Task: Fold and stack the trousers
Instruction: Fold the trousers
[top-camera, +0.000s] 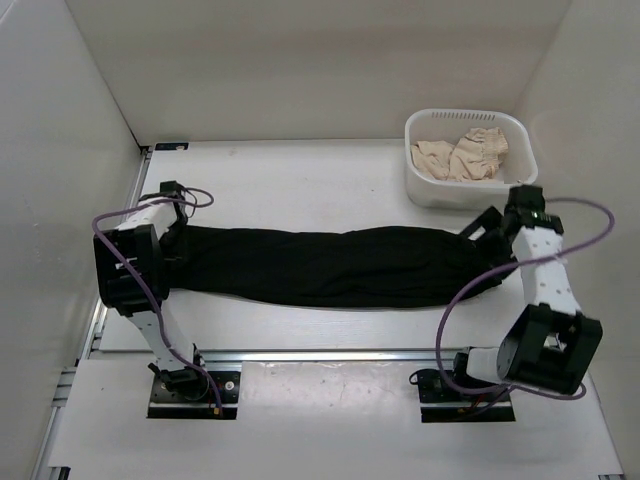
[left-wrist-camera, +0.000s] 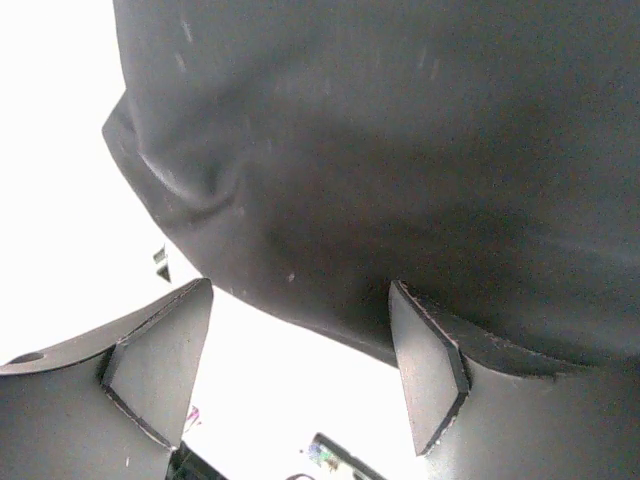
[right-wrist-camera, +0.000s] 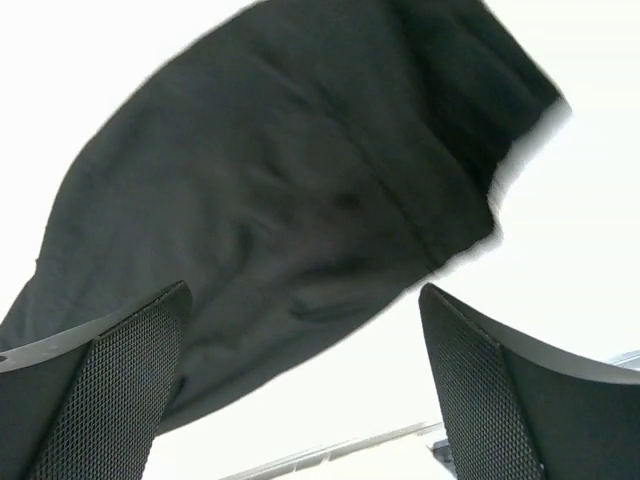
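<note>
Long black soft-fabric trousers (top-camera: 330, 265) were laid flat mid-frame. The left gripper (left-wrist-camera: 295, 365) and right gripper (right-wrist-camera: 300, 380) were spread above the ends, which should be pinched evenly.

We see the trousers (top-camera: 330, 265) plain black, with no pattern; the table (top-camera: 300, 180) is white; the basket (top-camera: 462, 196) is white too, the cloth (top-camera: 462, 157) in it pale beige; the arms (top-camera: 545, 272) are white with black joints, their cables (top-camera: 440, 335) purple; the left gripper (left-wrist-camera: 300, 295) has smooth dark grey fingers (left-wrist-camera: 155, 365); the right gripper (right-wrist-camera: 305, 295) has black pads (right-wrist-camera: 105, 400) with a fine mesh pattern.
</note>
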